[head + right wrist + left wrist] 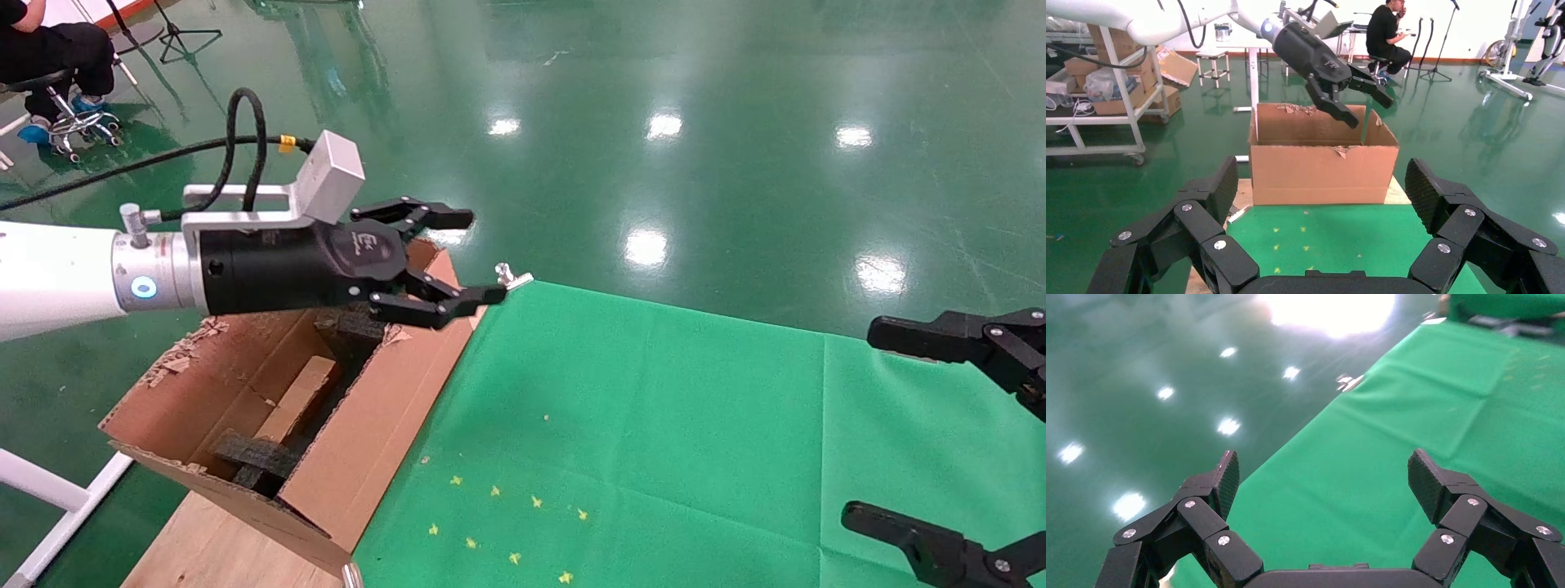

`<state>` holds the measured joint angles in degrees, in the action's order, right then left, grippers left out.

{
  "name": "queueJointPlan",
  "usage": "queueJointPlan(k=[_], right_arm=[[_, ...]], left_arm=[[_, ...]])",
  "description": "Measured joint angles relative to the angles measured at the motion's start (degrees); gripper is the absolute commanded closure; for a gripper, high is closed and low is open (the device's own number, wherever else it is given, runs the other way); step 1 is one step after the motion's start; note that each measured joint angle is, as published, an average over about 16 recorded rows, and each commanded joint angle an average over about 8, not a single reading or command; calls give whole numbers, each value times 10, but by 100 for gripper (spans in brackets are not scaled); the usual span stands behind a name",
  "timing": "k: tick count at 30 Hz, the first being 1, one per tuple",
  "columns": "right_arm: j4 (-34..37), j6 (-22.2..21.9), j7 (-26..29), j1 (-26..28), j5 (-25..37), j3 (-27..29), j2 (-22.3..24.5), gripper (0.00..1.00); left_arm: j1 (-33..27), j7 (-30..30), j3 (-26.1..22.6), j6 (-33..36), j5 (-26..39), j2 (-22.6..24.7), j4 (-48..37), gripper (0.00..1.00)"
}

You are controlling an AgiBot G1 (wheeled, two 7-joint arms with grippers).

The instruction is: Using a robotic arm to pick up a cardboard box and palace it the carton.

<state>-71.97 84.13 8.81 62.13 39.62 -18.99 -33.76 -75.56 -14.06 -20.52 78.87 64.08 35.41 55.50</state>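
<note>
**Left gripper open and empty above the carton; box lying inside**

Head view: My left gripper [462,260] hangs in the air over the far end of the carton [384,433], fingers spread wide with nothing between them. The white robotic arm [49,278] comes in from nine o'clock. The carton stands at the seven o'clock part of the view, on a wooden board [204,543], touching the left edge of the green cloth [695,425]. Its flaps stand up, the far one torn. Inside I see dark foam pieces [257,457] and, lying aslant between them, the cardboard box [298,400]. My right gripper [915,425] is parked at four o'clock over the cloth, its two fingers well apart and empty. Small yellow stars [498,523] mark the cloth at six o'clock.

Left wrist view: Both fingers [1223,481] stand apart, nothing between them. Beyond them lie the cloth [1413,453] and the glossy green floor [1156,367]. The carton does not show here.

Right wrist view: My right fingers [1428,193] stand wide apart, nothing held. At twelve o'clock beyond them the carton [1321,171] faces me, with the left gripper [1361,104] open just above its rim. A seated person [1385,33] is far behind.
</note>
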Motion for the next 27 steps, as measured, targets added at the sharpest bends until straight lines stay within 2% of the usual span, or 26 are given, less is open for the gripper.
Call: queueJointPlan(k=[19,27], right_arm=[[0,0,0,0,0,0,0,0],[0,0,0,0,0,0,0,0]], left_arm=[[117,28,38,57,-186,-3,151,0],[145,34,47,71,-230,-4,187,0]])
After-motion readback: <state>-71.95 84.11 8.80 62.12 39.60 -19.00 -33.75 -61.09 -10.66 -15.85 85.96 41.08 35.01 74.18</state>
